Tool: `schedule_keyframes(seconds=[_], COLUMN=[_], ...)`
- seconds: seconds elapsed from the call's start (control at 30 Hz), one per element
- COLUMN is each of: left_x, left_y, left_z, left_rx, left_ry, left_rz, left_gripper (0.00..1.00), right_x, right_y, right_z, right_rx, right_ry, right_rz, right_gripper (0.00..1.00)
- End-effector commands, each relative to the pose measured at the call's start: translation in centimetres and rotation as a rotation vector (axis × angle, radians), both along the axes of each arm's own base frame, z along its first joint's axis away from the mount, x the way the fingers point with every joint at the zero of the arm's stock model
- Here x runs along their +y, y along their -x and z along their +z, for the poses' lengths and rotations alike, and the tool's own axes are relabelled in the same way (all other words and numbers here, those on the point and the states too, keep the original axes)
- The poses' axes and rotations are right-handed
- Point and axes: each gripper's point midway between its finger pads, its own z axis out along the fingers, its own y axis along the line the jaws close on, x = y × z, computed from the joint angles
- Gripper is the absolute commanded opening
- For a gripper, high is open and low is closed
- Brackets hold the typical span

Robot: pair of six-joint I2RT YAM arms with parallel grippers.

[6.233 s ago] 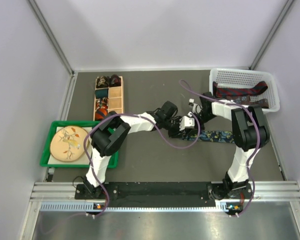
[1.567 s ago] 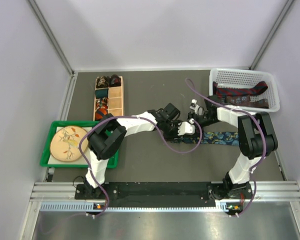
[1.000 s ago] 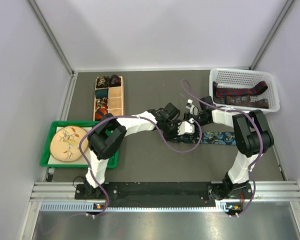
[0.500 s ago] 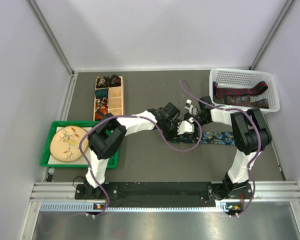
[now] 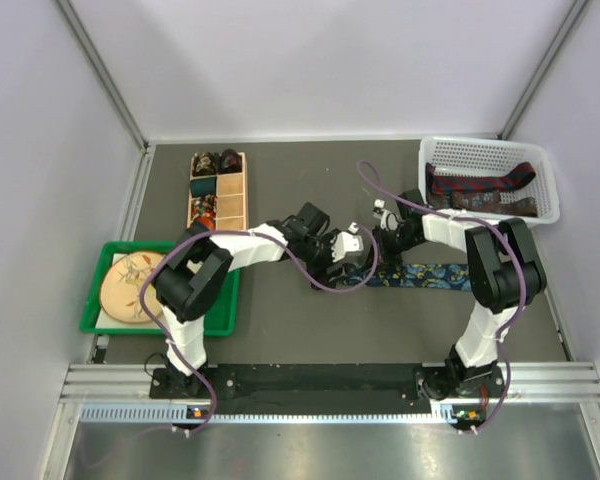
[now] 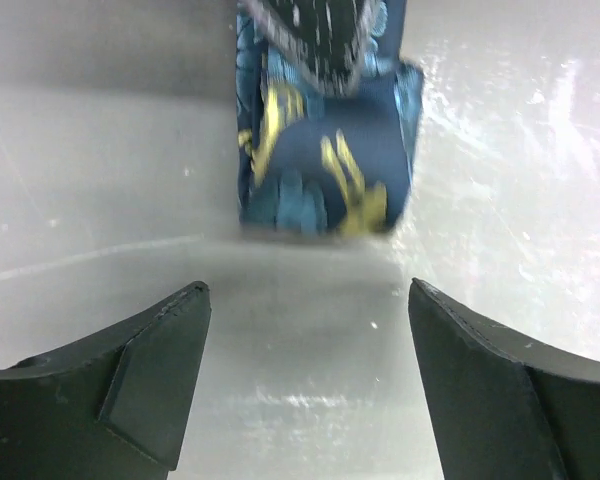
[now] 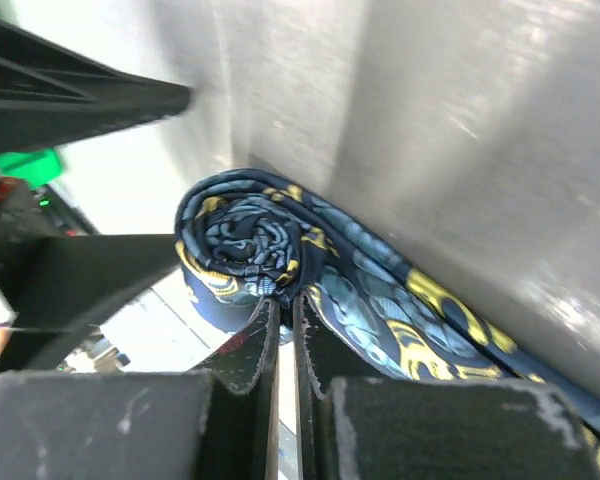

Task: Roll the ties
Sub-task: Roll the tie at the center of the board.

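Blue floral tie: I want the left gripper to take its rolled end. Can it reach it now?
Probably yes: the left gripper is open with the blue floral tie straight ahead, nothing between, though the right gripper pinches its coil.

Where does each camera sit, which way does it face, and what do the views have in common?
Top: fixed above and behind the bases, looking down on the table; both whole arms show, with the left gripper and right gripper meeting at the blue tie.
Left wrist: on the left arm, looking along its open fingers at the tie's near end.
Right wrist: on the right arm, looking past its fingers, pinched on the tie's rolled end.
Shared: all three show the blue tie.
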Motion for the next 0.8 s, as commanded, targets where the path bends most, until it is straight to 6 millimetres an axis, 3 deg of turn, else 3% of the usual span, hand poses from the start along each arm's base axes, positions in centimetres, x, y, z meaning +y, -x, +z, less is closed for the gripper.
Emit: schedule_keyframes(seconds=[0.0, 0.1, 0.3, 0.47, 0.77], left_x=[-1.8, -2.2, -4.2, -6.3, -8.2], left_y=[0.5, 1.1, 0.1, -1.0, -0.3], left_z=[3.8, 3.7, 4.1, 4.6, 4.3], left_rx=[-0.038, -0.031, -0.044, -0.03, 0.062], left_ry=[0.218, 0.274, 0.394, 0.479, 0.559], left_rz=[-0.056, -0.086, -0.065, -0.057, -0.082], left_gripper=[0.84, 0.85, 0.83, 0.82, 0.82], right_x=[-3.6, -4.4, -5.3, -5.1, -4.8], right_y=[-0.7, -1.1, -1.3, -1.7, -1.6], right_z=[-2.3, -2.2, -2.2, -2.3, -2.6], right_rx=[-0.081, -0.1, -0.113, -0.115, -0.109], right_ry=[0.244, 0.291, 0.354, 0.356, 0.35], right_rz=[-0.01, -0.01, 0.004, 0.009, 0.018], right_gripper=[0.0, 0.0, 0.0, 0.0, 0.0])
